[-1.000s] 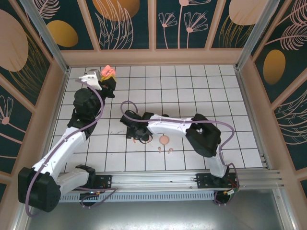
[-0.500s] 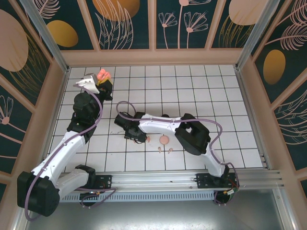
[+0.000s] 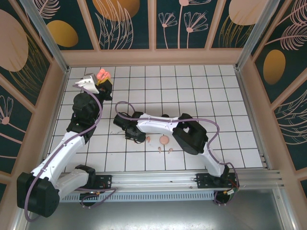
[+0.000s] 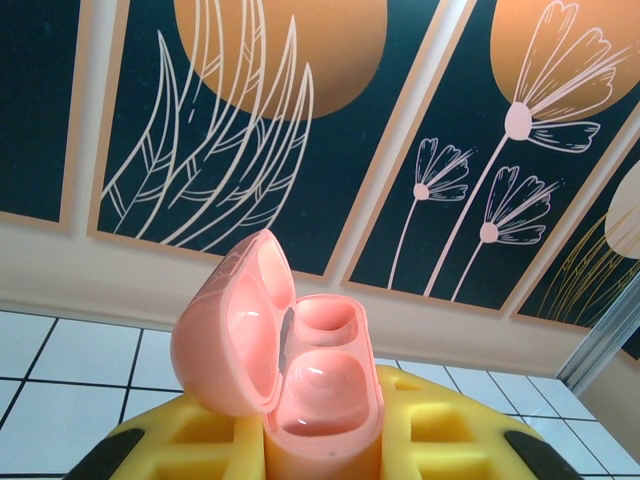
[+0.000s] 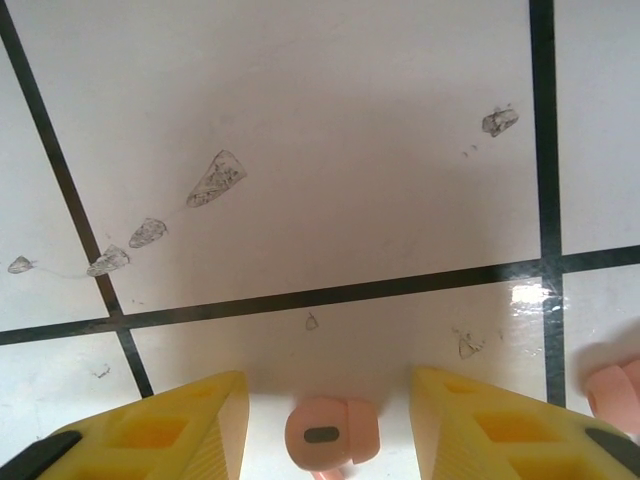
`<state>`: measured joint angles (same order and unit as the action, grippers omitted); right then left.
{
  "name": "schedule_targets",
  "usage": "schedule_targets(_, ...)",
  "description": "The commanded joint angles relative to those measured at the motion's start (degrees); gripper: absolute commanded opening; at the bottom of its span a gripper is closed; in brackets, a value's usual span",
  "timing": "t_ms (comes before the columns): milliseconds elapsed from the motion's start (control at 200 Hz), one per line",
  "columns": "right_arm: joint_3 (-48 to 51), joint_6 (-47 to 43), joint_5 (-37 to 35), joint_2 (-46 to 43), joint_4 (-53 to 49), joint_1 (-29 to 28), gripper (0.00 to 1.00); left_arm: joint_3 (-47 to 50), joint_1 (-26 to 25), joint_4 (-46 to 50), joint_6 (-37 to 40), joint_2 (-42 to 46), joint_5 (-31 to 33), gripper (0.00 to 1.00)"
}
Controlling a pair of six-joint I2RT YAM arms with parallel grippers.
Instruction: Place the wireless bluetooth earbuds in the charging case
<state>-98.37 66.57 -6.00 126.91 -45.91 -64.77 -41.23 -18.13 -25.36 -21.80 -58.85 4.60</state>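
Observation:
My left gripper [image 3: 102,81] is held up over the far left of the floor, shut on a pale pink charging case [image 4: 320,390]. The case stands upright between the yellow fingers [image 4: 170,445] with its lid swung open to the left, and both wells look empty. My right gripper [image 5: 328,400] is down at the tiled floor, left of centre [image 3: 135,135]. It is open, with a pale pink earbud [image 5: 330,435] lying between its fingers and a gap on each side. Another pink earbud [image 5: 615,395] lies just to its right.
A round pink case [image 3: 164,140] lies on the white tiled floor [image 3: 192,91] beside a loose pink earbud [image 3: 148,139]. Two more pink earbuds [image 3: 159,149] [image 3: 169,151] lie nearer the front. Wooden walls enclose the floor, with a metal rail at the front.
My right gripper has turned a little. My left gripper has shifted a little to the left with the open case.

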Motion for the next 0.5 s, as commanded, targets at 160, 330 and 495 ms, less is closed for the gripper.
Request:
schedule_targets(160, -2.2, 0.1, 0.3, 2.8, -1.6, -0.3, 0.41, 0.6, 0.2, -2.6, -1.1, -0.2, -0.9, 0.0)
schedule_targets(330, -2.6, -0.1, 0.5, 3.3, -1.9, -0.4, 0.37, 0.6, 0.2, -3.1, -1.4, -0.6, -1.3, 0.0)
schedule_targets(495, -2.8, 0.0, 0.7, 3.7, -2.0, -0.8, 0.36, 0.7, 0.1, -3.2, -1.3, -0.7, -1.4, 0.0)
